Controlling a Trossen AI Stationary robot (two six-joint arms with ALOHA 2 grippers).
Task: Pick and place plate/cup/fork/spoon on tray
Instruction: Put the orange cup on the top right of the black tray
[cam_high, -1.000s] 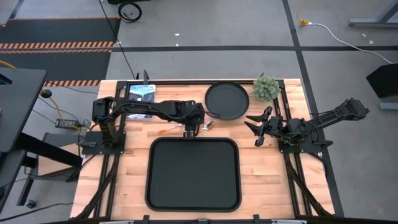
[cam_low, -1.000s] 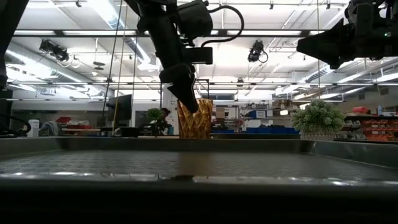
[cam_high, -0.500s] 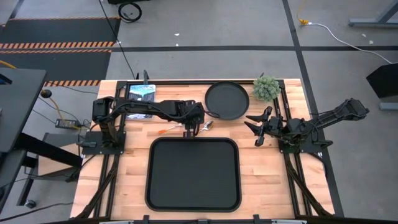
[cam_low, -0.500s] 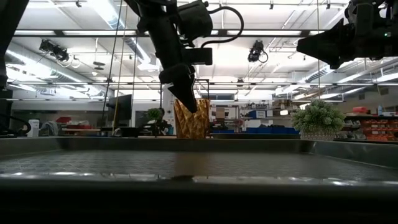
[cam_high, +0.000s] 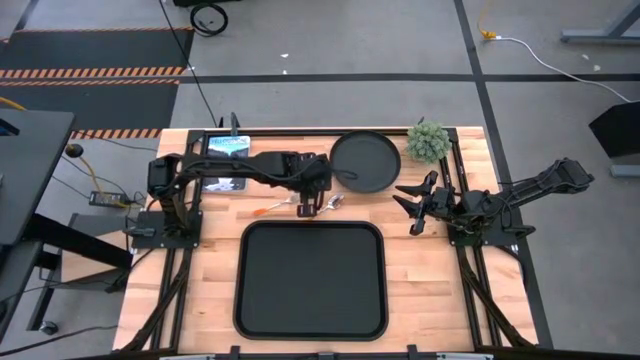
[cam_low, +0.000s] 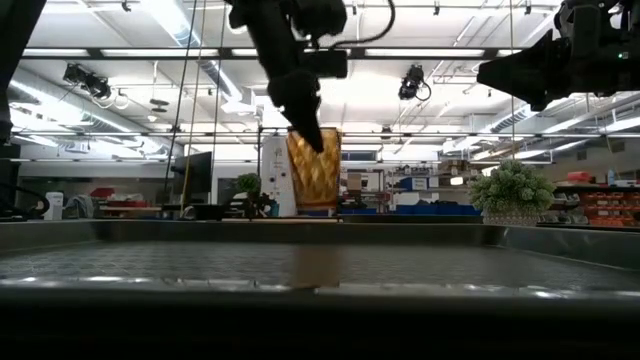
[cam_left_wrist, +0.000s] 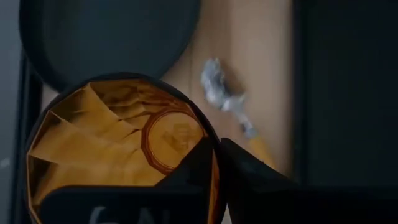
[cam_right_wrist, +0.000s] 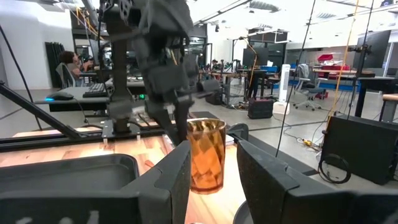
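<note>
We see bright, even overhead light on bench, soft shadows. Low view: ceiling strip lights glare, arms reduced to silhouettes, tray rim blurred in foreground. Left wrist view dim, soft; cup glows amber, spoon out of focus.

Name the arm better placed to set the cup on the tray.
Left. Its end effector is shut on the cup's rim, lifted just beyond the tray. The right end effector hangs open off to the side.
</note>
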